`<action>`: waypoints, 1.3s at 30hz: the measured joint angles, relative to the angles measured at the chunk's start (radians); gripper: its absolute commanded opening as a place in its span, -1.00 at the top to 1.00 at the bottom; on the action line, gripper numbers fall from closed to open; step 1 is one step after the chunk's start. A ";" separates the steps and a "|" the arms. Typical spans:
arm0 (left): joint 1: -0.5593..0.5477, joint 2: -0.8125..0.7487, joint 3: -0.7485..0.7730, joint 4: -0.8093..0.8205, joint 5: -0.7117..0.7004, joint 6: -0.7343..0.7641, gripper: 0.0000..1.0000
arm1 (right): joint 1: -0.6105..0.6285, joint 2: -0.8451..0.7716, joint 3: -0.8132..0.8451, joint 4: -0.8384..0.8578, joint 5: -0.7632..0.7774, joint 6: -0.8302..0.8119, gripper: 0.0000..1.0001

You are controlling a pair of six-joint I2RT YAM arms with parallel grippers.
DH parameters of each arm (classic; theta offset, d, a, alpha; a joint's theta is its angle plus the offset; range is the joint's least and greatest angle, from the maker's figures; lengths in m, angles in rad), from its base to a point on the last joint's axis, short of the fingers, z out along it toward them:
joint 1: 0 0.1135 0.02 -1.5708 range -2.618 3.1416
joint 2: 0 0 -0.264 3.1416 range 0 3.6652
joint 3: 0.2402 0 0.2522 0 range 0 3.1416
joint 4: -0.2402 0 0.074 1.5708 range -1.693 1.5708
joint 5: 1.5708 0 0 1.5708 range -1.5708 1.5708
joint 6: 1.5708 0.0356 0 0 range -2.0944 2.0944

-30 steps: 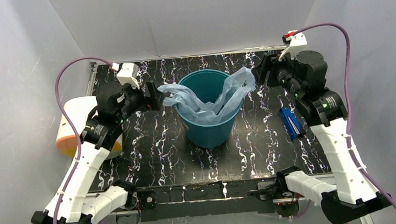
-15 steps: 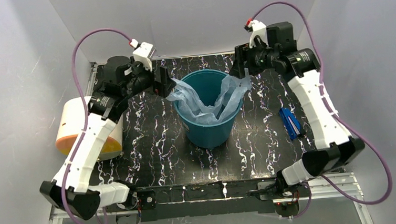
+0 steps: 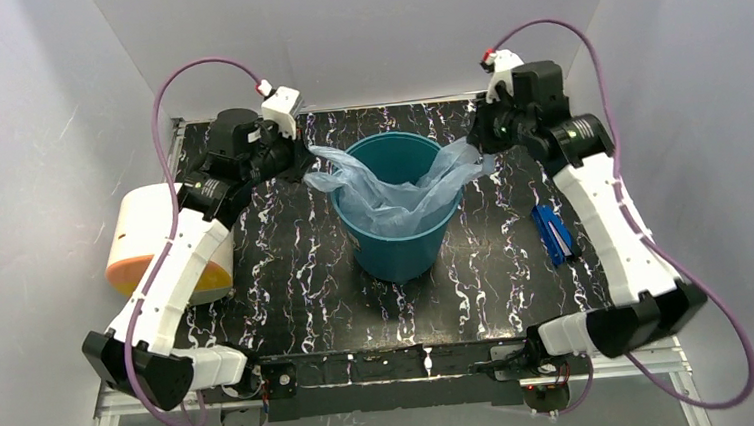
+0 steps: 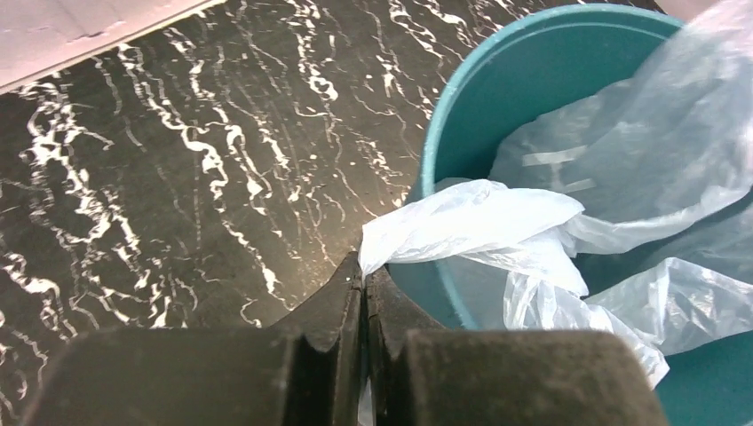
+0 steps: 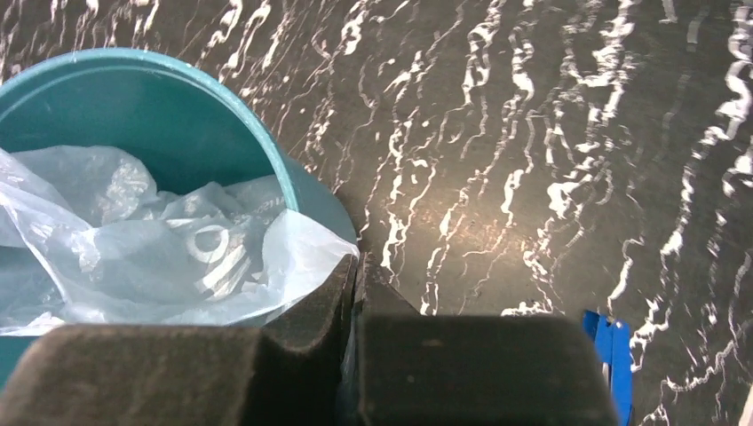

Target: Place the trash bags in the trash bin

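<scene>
The teal trash bin (image 3: pixel 398 242) stands upright mid-table. A translucent light-blue trash bag (image 3: pixel 392 197) sags inside it, its two ends hanging over the rim on the left and right. My left gripper (image 3: pixel 302 168) is shut on the bag's left end just outside the rim; in the left wrist view the film (image 4: pixel 462 226) runs into the closed left gripper (image 4: pixel 365 275) beside the bin (image 4: pixel 533 80). My right gripper (image 3: pixel 481 148) is shut on the bag's right end; in the right wrist view the plastic (image 5: pixel 160 257) is pinched by the right gripper (image 5: pixel 355 266) next to the bin's rim (image 5: pixel 257 142).
A cream cylinder with an orange end (image 3: pixel 149 239) lies at the table's left edge beside my left arm. A small blue object (image 3: pixel 552 233) lies on the black marbled table (image 3: pixel 288 289) to the right of the bin, also seen as the blue object (image 5: pixel 613 351). White walls enclose the table.
Both grippers have closed on the bag's ends, where earlier they stood open beside them. Both arms had swung inward and toward the back, then shifted a little outward, spreading the bag across the rim.
</scene>
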 measured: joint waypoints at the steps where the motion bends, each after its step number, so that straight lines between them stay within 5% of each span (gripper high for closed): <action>1: 0.001 -0.011 -0.009 0.005 -0.015 -0.006 1.00 | 0.000 -0.032 -0.026 0.015 0.024 0.007 0.96; 10: 0.038 -0.125 -0.182 0.034 -0.141 -0.091 1.00 | -0.003 -0.320 -0.339 0.200 0.280 0.121 1.00; 19: 0.041 -0.151 -0.306 0.050 -0.106 -0.161 1.00 | -0.005 -0.303 -0.484 0.245 0.217 0.214 0.95; 21: 0.045 -0.153 -0.300 0.049 -0.107 -0.160 0.78 | -0.007 -0.291 -0.480 0.244 0.211 0.220 0.89; 23: 0.047 -0.153 -0.277 0.038 -0.110 -0.150 0.14 | -0.008 -0.292 -0.473 0.243 0.211 0.218 0.55; 26: 0.050 -0.153 -0.219 0.007 -0.119 -0.125 -0.04 | -0.011 -0.308 -0.452 0.246 0.208 0.200 0.20; 28: 0.052 -0.153 -0.179 -0.007 -0.123 -0.114 -0.29 | -0.013 -0.322 -0.429 0.244 0.194 0.179 0.19; 39: 0.053 -0.127 0.018 -0.049 -0.048 -0.010 -0.63 | -0.014 -0.293 -0.249 0.212 -0.072 0.070 0.40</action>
